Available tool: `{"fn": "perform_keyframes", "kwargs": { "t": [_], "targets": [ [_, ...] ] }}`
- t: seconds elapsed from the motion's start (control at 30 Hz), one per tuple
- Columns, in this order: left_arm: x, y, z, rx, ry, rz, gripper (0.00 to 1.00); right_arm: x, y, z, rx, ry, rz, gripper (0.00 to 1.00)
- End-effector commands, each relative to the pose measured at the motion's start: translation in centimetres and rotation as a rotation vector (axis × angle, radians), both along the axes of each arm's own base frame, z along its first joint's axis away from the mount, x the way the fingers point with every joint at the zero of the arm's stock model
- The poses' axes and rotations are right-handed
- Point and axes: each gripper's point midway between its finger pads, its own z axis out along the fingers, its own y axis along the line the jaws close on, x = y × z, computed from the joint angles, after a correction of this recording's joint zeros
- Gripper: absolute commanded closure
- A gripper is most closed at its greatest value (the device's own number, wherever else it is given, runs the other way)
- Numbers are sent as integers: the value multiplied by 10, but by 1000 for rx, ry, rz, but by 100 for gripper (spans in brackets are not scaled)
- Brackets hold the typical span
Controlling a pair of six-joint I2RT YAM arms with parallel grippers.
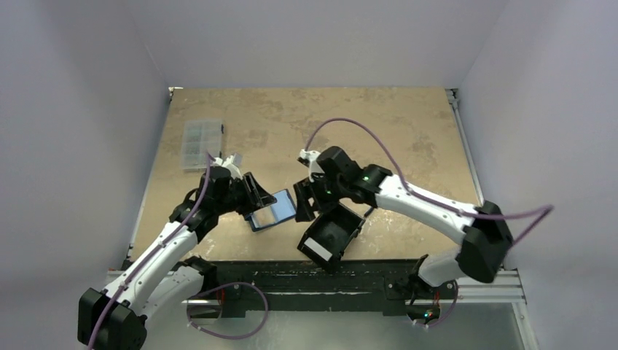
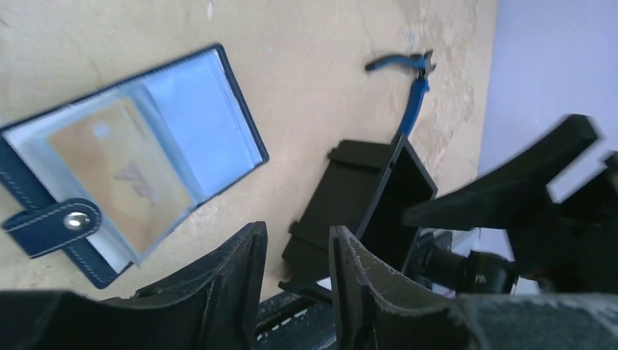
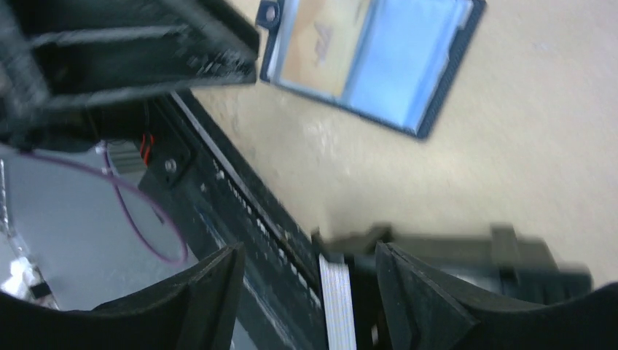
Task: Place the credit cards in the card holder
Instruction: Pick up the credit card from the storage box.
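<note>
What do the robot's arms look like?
Both the left arm and right arm have white shells with chunky black joints. A thin purple cable loops along each one. The jaws are black, flat and wedge-shaped. A tiny green light glows on the right arm.

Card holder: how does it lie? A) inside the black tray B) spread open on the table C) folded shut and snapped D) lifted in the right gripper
B: the card holder lies spread open on the table, shiny blue inside facing up.
</note>
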Motion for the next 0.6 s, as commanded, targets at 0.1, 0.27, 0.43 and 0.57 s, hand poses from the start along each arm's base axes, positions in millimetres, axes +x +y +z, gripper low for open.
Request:
{"fn": "perform_keyframes", "kwargs": {
  "t": [0.1, 0.27, 0.43, 0.57],
  "targets": [
    [-13, -29, 2, -165, 2, -124, 57, -53, -74, -7, -111, 55, -29, 20],
    [-10, -30, 2, -174, 2, -110, 54, -69, -76, -21, -58, 112, -31, 14],
    [-9, -30, 1, -161, 10, -120, 52, -70, -68, -37, -61, 123, -7, 13],
    [-10, -29, 1, -151, 11, -121, 51, -72, -57, -48, -64, 144, 21, 13]
  ]
}}
